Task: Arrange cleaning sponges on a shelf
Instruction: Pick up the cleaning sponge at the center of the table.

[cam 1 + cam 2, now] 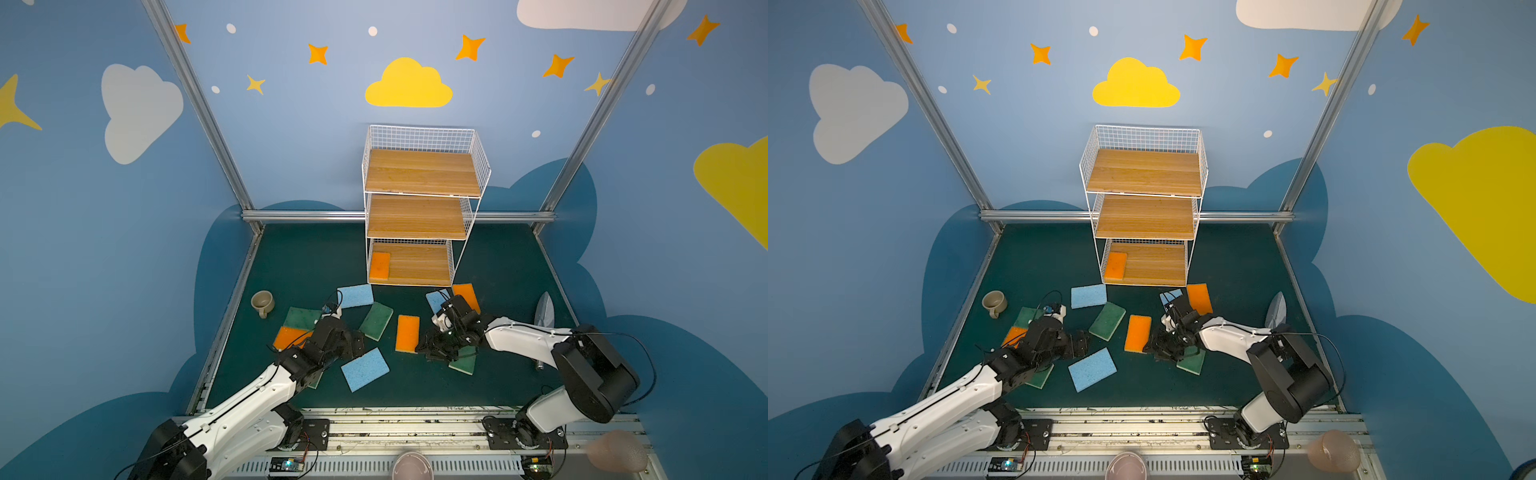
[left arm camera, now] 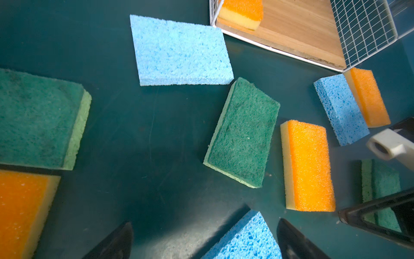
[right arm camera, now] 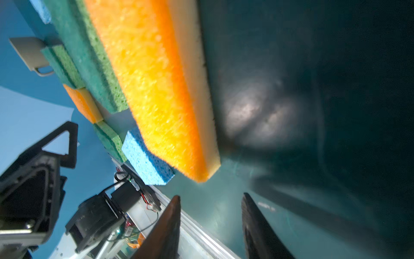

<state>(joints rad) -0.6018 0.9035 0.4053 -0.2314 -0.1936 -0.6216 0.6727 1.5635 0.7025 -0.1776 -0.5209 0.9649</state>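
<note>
The shelf (image 1: 419,172), white wire grid around three pale wooden planks, holds an orange sponge (image 1: 379,266) at one end of its lowest plank; only the left wrist view shows its yellow foam base. The other sponges (image 1: 376,321), porous blue, fibrous green and orange slabs, lie scattered on the dark mat (image 1: 316,257) before the shelf. The left gripper (image 2: 205,224) gapes wide over a blue sponge (image 2: 246,237). The right gripper (image 3: 211,196), fingers apart and empty, sits beside a second orange sponge (image 3: 152,89)

Wire shelf (image 1: 419,216), 1 orange sponge (image 1: 380,266) on btm tier, other sponges (image 1: 365,370) strewn in front
</note>
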